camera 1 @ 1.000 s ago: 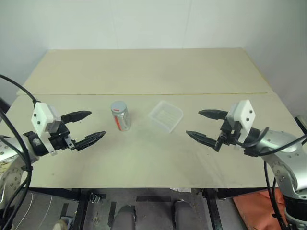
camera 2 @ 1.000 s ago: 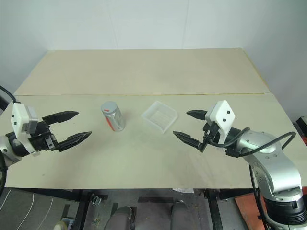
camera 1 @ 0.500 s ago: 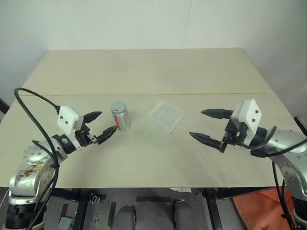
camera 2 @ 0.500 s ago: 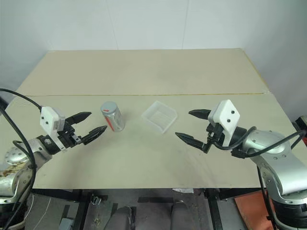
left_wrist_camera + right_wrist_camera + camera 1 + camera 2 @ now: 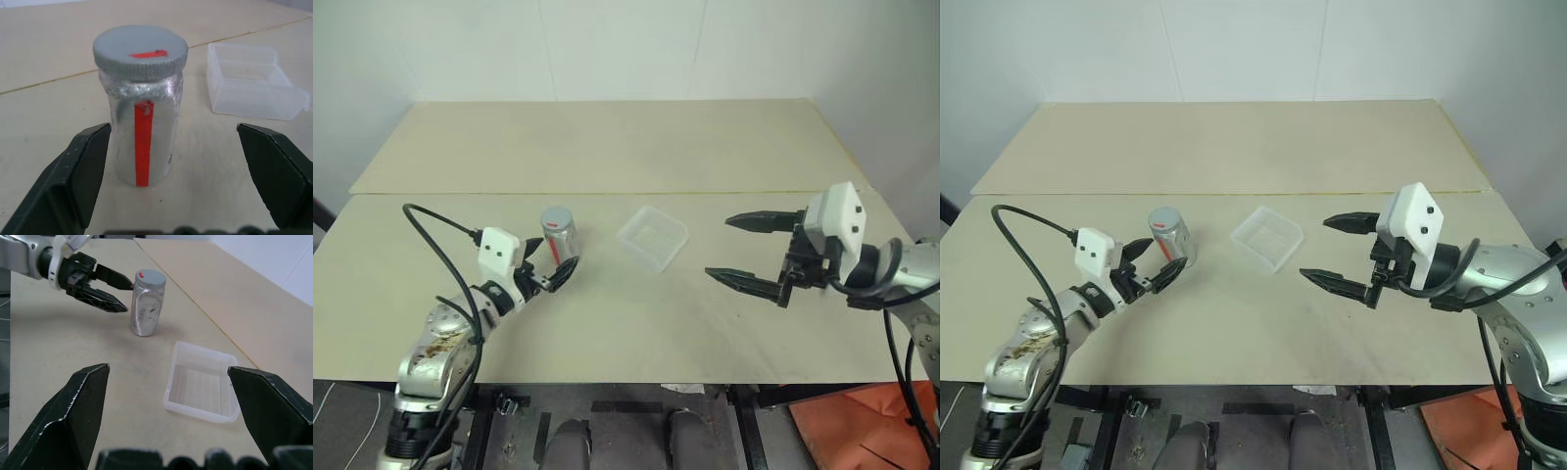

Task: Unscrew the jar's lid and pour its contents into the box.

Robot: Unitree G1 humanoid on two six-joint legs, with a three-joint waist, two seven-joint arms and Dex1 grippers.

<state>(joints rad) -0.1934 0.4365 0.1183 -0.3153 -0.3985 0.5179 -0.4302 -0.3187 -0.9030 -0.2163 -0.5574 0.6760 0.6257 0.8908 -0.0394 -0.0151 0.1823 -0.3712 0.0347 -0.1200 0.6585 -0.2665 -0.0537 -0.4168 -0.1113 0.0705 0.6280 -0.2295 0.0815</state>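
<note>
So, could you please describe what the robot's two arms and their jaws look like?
Both arms are silvery metal with looping black cables. The left gripper and right gripper each carry two black, tapered, pointed fingers under a white boxy housing; the right one's housing shows small dark dots. The left arm's metal looks scuffed with brownish marks.

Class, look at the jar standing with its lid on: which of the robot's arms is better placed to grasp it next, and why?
Left. The left end effector is open with the jar between its fingers; the right end effector hangs beyond the box.
</note>
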